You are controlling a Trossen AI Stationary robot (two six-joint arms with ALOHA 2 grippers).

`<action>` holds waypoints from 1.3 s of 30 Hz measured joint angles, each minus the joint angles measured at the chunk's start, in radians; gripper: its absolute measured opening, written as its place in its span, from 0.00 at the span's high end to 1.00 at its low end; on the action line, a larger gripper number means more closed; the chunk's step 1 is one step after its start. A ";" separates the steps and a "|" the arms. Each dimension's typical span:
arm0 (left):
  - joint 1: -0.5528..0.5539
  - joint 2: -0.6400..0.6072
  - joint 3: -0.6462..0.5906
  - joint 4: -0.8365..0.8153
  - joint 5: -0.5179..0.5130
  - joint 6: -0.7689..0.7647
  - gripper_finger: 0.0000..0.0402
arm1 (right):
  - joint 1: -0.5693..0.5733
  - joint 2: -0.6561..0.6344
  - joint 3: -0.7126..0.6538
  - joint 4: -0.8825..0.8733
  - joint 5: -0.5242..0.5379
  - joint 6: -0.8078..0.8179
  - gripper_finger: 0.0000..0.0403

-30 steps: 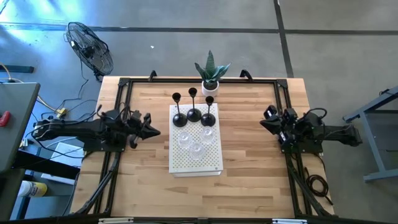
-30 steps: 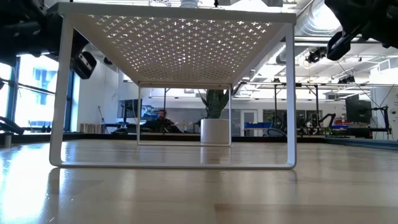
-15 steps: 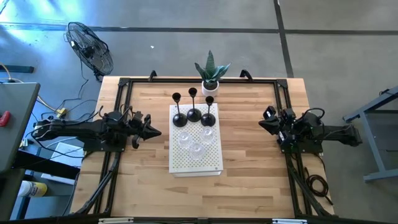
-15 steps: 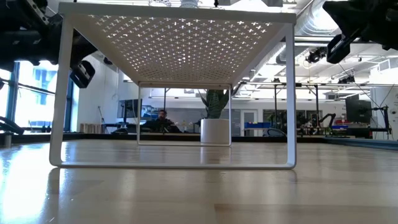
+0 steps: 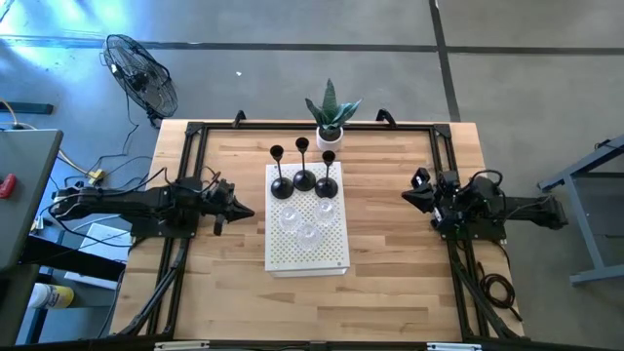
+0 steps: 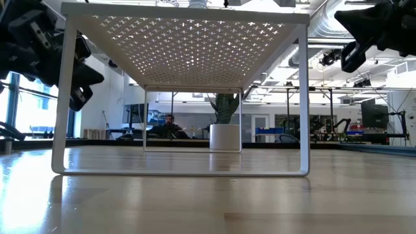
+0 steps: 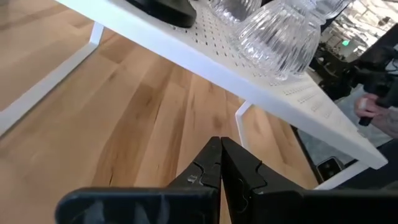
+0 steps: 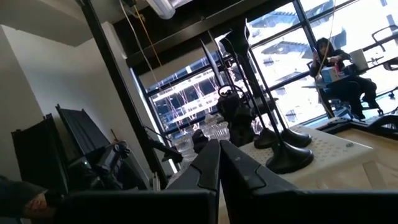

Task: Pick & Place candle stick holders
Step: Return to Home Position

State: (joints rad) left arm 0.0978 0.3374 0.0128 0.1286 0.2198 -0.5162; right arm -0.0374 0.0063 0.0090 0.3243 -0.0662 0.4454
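Three black candle stick holders (image 5: 303, 168) with domed bases stand on the far part of a white perforated shelf (image 5: 306, 249); they also show in the right wrist view (image 8: 273, 134). Three clear glass holders (image 5: 307, 220) stand on the shelf nearer its middle, and they show in the left wrist view (image 7: 277, 37). My left gripper (image 5: 249, 210) is shut and empty, left of the shelf. My right gripper (image 5: 408, 198) is shut and empty, right of the shelf.
A green plant in a white pot (image 5: 331, 119) stands at the table's far edge behind the shelf. The shelf stands on thin white legs (image 6: 58, 130) with open room beneath it. Bare wood lies on both sides of the shelf and before it. A person (image 8: 329, 59) sits in the room beyond.
My left gripper has gone a little toward the shelf and has tipped down. My right gripper has gone slightly toward the shelf. The holders have stayed where they were.
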 joint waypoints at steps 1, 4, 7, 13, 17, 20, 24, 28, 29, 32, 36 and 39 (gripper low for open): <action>0.000 0.000 0.000 0.000 -0.005 -0.006 1.00 | 0.000 0.000 0.000 -0.007 0.000 0.000 1.00; 0.000 0.000 0.000 -0.009 -0.039 -0.011 1.00 | 0.000 0.000 0.000 -0.012 0.000 -0.002 1.00; 0.000 0.000 0.000 -0.050 -0.054 -0.012 1.00 | 0.000 0.000 0.000 -0.012 0.000 -0.016 1.00; 0.000 0.001 0.000 -0.094 -0.078 -0.085 1.00 | 0.000 0.000 0.000 -0.014 0.003 -0.034 1.00; 0.000 0.000 0.000 -0.092 -0.068 -0.091 1.00 | 0.000 0.000 0.000 -0.014 -0.008 -0.053 1.00; 0.000 0.000 0.000 -0.097 -0.089 -0.091 1.00 | 0.000 0.000 0.000 -0.015 -0.008 -0.064 1.00; 0.000 0.001 0.000 -0.117 -0.189 -0.092 1.00 | 0.000 0.000 0.000 -0.041 -0.008 -0.069 1.00; 0.000 0.001 0.000 -0.117 -0.248 -0.094 1.00 | 0.000 0.000 -0.001 -0.053 -0.008 -0.088 1.00; 0.000 0.001 0.000 -0.116 -0.253 -0.094 1.00 | 0.000 0.000 -0.001 -0.054 -0.008 -0.097 1.00; 0.000 0.000 0.000 -0.113 -0.253 -0.100 1.00 | 0.000 0.000 -0.001 -0.064 -0.011 -0.137 1.00; 0.000 0.001 0.000 -0.113 -0.255 -0.141 1.00 | 0.000 0.000 -0.001 -0.123 -0.014 -0.191 1.00; 0.000 0.000 0.000 -0.113 -0.257 -0.138 1.00 | 0.000 0.000 -0.001 -0.168 0.001 -0.203 1.00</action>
State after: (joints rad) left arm 0.0982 0.3379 0.0124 0.0154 -0.0368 -0.6544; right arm -0.0376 0.0063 0.0082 0.1561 -0.0654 0.2421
